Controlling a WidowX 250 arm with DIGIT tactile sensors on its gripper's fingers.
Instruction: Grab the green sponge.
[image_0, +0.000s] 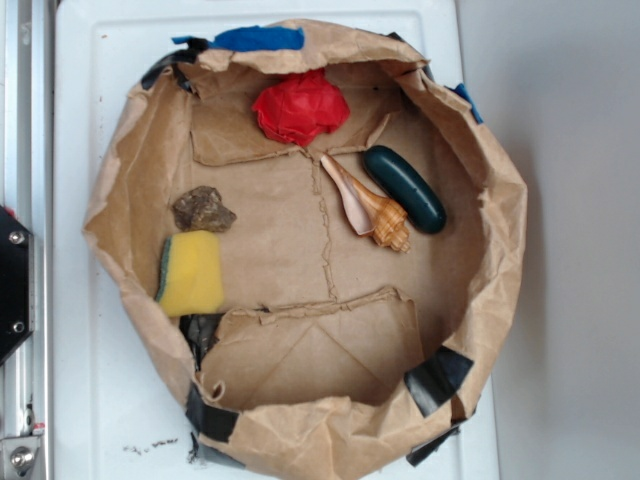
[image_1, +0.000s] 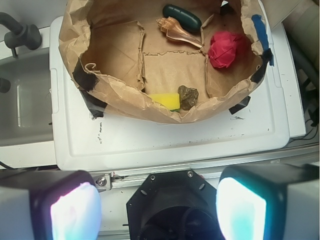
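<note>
Hovering well back from green sponge (image_1: 166, 100), gripper (image_1: 159, 207) fingers apart

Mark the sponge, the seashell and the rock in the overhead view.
sponge (image_0: 192, 275), exterior view, middle of its yellow foam face
seashell (image_0: 368, 208), exterior view, mid-body
rock (image_0: 203, 209), exterior view, its centre

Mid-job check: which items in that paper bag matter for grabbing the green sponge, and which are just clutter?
Job items:
- green sponge, by the bag's wall
- end effector, open, outside the bag

Clutter:
- rock, touching the sponge
- seashell
- dark-green capsule
- red crumpled wad
- paper bag
</note>
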